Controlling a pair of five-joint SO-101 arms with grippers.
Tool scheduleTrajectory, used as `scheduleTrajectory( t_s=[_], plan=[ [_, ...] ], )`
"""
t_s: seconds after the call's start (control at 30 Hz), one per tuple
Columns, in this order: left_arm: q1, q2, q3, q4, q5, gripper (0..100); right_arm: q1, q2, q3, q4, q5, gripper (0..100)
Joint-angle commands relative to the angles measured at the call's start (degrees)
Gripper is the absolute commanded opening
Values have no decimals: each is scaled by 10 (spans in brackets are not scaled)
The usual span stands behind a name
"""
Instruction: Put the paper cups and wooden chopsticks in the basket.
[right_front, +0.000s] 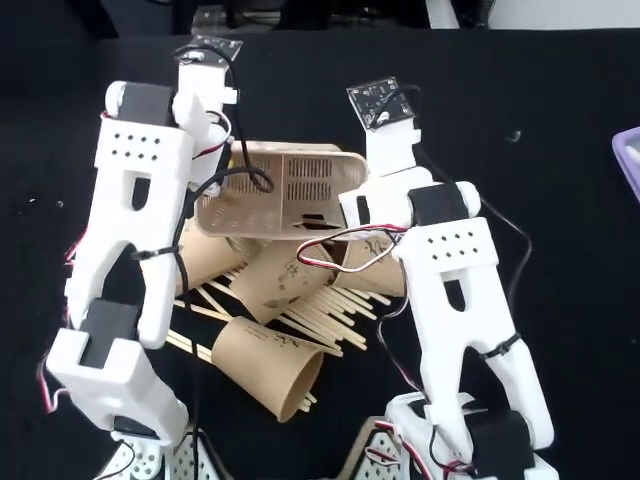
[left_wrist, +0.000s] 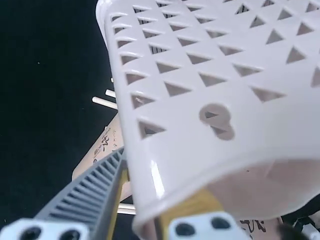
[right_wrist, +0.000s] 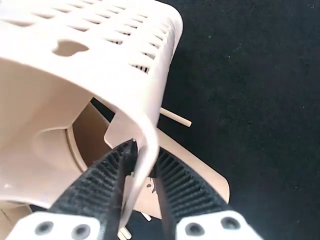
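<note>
Both arms stretch forward, holding the basket (right_front: 290, 190) tilted between them: the left gripper (left_wrist: 145, 210) pinches one rim, the right gripper (right_wrist: 142, 160) clamps the other. Paper cups (right_front: 268, 362) and wooden chopsticks (right_front: 335, 310) lie heaped on the table (right_front: 560, 250) beneath.

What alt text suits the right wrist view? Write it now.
The right gripper clamps its black ribbed fingers on the rim of a beige perforated plastic basket; beneath it are a brown paper cup and a pale wooden chopstick on a black table.
</note>
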Motion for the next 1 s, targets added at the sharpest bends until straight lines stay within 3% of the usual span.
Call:
scheduleTrajectory(
  t_s=[0.0,0.27,0.33,0.47,0.6,0.97],
  plan=[
    [-41,-43,-7,2,-9,30,6,-34,-15,-4,10,11],
    [-36,18,7,-107,-5,30,5,-15,-5,-154,7,25],
    [-38,33,-8,-115,-4,43,5,2,-6,-177,4,92],
    [-41,50,-58,-120,-4,162,4,27,-6,-229,4,237],
    [-39,55,-127,-119,-4,239,5,30,-16,-283,4,227],
    [-36,69,-183,-120,-4,242,4,36,-76,-287,4,187]
  ],
)
